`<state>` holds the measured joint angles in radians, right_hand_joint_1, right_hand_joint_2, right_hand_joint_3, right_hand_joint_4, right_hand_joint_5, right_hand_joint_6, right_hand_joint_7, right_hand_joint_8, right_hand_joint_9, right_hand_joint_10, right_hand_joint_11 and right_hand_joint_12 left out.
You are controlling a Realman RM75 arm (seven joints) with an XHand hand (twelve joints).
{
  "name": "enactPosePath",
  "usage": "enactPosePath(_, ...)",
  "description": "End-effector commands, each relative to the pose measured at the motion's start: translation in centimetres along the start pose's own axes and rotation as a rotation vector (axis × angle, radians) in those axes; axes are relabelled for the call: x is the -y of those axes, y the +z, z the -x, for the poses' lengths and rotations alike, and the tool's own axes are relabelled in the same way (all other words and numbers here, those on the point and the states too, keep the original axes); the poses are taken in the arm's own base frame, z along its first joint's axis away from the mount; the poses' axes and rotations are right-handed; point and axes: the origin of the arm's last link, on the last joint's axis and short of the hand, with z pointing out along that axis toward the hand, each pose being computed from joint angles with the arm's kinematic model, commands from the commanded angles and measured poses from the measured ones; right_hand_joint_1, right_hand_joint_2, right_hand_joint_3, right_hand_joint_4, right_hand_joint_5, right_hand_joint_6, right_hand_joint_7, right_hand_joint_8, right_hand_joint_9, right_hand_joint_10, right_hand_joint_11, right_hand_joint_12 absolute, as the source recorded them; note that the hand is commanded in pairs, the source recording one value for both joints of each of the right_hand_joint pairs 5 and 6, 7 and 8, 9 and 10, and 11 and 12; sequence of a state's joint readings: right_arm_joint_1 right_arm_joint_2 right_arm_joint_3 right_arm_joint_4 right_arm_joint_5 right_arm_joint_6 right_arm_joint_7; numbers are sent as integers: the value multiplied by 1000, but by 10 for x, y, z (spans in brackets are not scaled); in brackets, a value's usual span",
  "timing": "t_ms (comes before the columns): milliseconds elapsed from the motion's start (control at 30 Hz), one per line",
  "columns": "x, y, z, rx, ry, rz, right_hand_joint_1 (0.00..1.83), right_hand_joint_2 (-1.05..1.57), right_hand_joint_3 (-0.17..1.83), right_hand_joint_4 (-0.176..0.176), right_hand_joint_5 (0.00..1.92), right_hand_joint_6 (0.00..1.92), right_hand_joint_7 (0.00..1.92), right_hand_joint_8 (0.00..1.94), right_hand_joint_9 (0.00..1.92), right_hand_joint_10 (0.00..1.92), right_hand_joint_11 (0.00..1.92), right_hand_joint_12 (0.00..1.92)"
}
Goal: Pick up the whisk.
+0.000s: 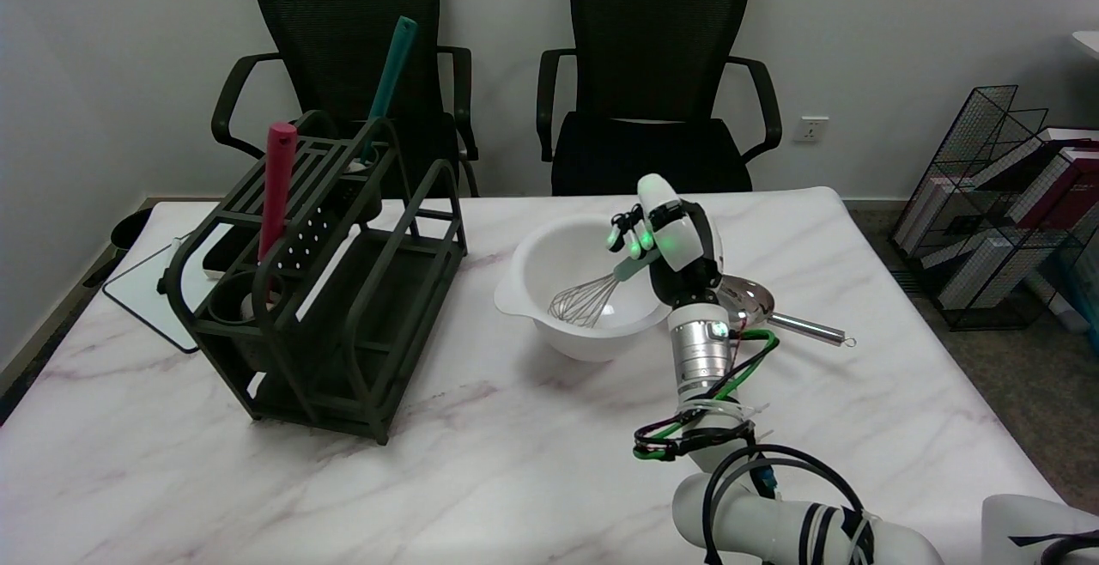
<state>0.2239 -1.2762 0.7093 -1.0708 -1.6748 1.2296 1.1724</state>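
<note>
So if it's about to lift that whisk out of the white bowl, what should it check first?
1. Right hand is at the teal handle of the wire whisk: ok.
2. Fingers firmly closed around the handle: cannot tell, the hand hides the contact.
3. Whisk's wire head lies free inside the white plastic bowl, nothing on top: ok.
4. Space above the bowl is clear for lifting: ok.
5. Shiny metal ladle lies close behind the wrist and could be bumped: not ok.
6. Dark utensil rack stands well away from the bowl: ok.
</note>
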Motion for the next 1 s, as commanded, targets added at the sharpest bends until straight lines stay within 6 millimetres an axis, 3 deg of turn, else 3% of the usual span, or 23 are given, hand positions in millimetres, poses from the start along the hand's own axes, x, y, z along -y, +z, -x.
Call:
enactPosePath(33, 0, 4, 4, 22, 0, 9, 815, 540, 985, 0, 1582, 1582, 1828, 1828, 1724, 1724, 1416, 1416)
enactPosePath(233, -1, 6, 5, 26, -1, 15, 847, 734, 804, 0, 1920, 1920, 1916, 1916, 1805, 1805, 1530, 1530)
enactPosePath(633, 0, 9, 5, 28, -3, 10, 952, 1051, 697, 0, 1920, 1920, 1920, 1920, 1914, 1914, 1687, 1687)
enactPosePath(867, 2, 11, 5, 33, -8, 3, 962, 1127, 778, 0, 1920, 1920, 1920, 1920, 1920, 1920, 1742, 1742)
enactPosePath(1000, 5, 13, 6, 52, -21, -8, 967, 1304, 796, 0, 1920, 1920, 1920, 1920, 1920, 1920, 1806, 1806)
